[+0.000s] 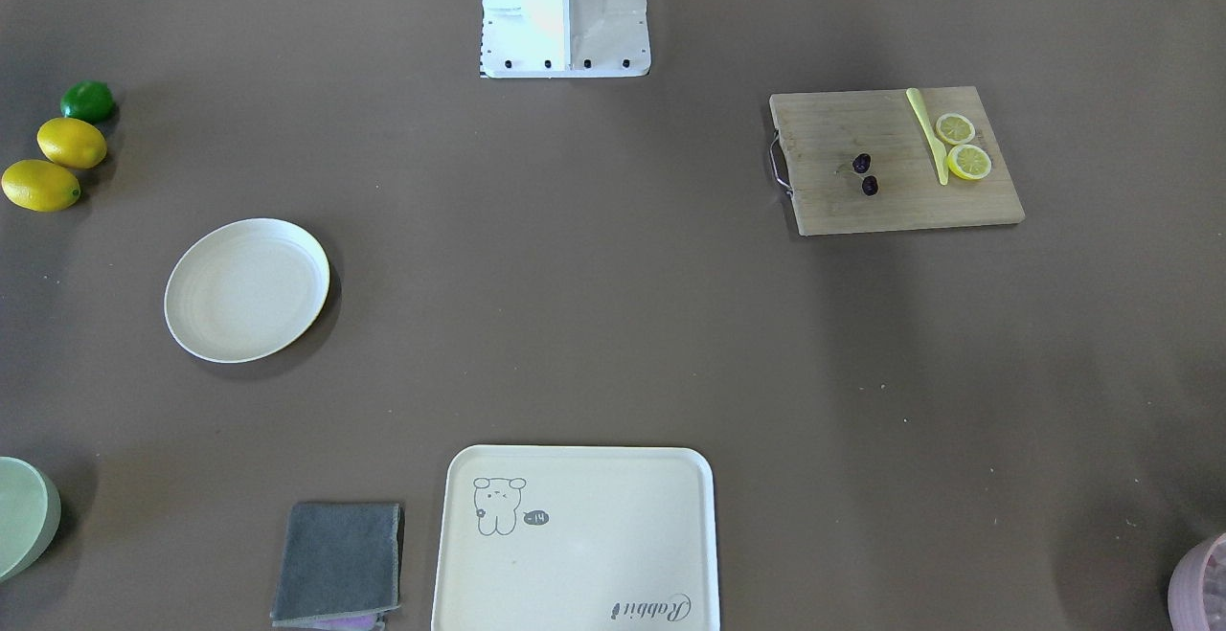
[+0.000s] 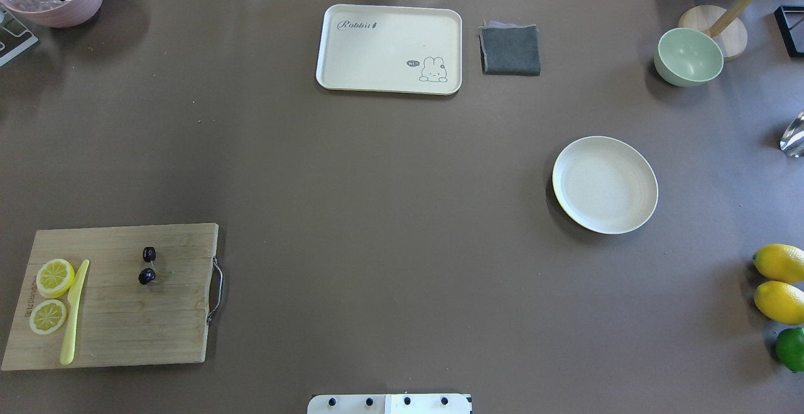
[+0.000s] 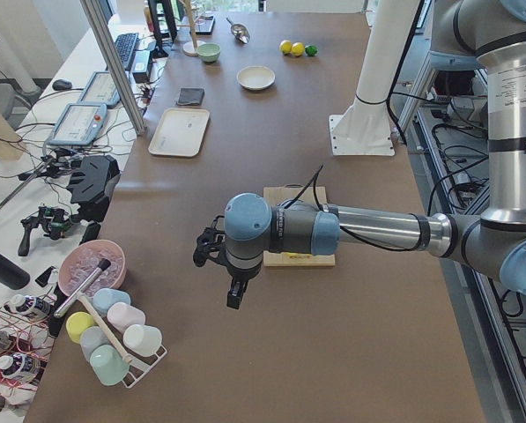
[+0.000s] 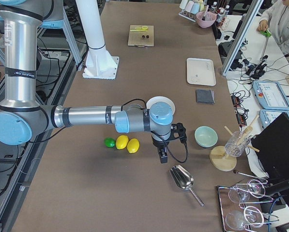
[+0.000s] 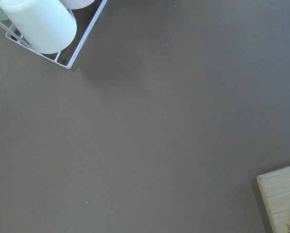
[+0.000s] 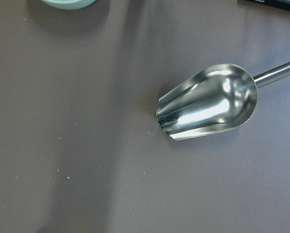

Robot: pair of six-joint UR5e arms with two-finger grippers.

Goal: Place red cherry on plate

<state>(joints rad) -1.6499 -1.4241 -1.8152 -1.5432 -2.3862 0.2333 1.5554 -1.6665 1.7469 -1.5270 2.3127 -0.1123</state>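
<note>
The red cherry (image 1: pixel 862 163) is a dark pair lying on a wooden cutting board (image 1: pixel 910 202), also visible from overhead as the cherry (image 2: pixel 149 254). The round cream plate (image 2: pixel 605 185) sits bare on the table's other half. My left gripper (image 3: pixel 236 295) hangs over bare table beyond the board's end, near a cup rack (image 5: pixel 38 24). My right gripper (image 4: pixel 162 155) hovers past the plate (image 4: pixel 156 100), above a metal scoop (image 6: pixel 208 102). I cannot tell whether either gripper is open or shut.
Two lemon slices (image 2: pixel 53 277) and a yellow knife (image 2: pixel 74 313) share the board. A cream tray (image 2: pixel 389 46), grey cloth (image 2: pixel 510 49) and green bowl (image 2: pixel 688 56) line the far edge. Lemons (image 2: pixel 779 282) and a lime (image 2: pixel 791 348) lie right.
</note>
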